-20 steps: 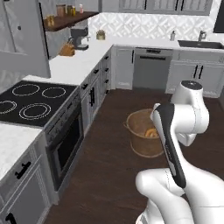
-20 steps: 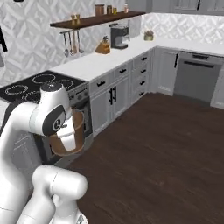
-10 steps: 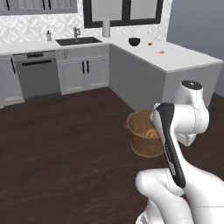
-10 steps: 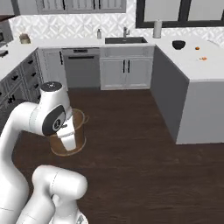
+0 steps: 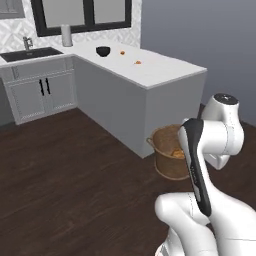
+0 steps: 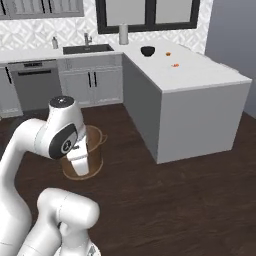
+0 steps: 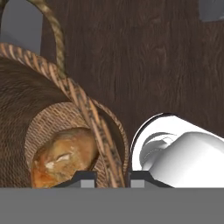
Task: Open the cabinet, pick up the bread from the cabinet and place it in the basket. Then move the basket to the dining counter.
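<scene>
The gripper point(image 7: 113, 177) is clamping its two finger tips on the rim of the basket point(image 7: 52, 109), one tip inside the woven wall and one outside it, as the hand view is showing. The bread point(image 7: 63, 157) is lying on the bottom of the basket, just beside the inner finger tip. In the left base view the basket point(image 5: 167, 152) is hanging close to the arm, above the dark wood floor point(image 5: 65, 185), with the bread point(image 5: 177, 153) showing as a small tan lump inside it. In the right base view the basket point(image 6: 92, 155) is hanging partly behind the arm's white wrist and hand. The dining counter point(image 5: 150, 75) is standing just behind the basket, its white marble top carrying a black bowl point(image 5: 103, 51), a small orange ball point(image 5: 122, 52) and a curled orange piece point(image 5: 138, 62). Farther back, a sink point(image 6: 85, 49) is set into the counter along the wall, under a dark-framed window point(image 6: 145, 15).
</scene>
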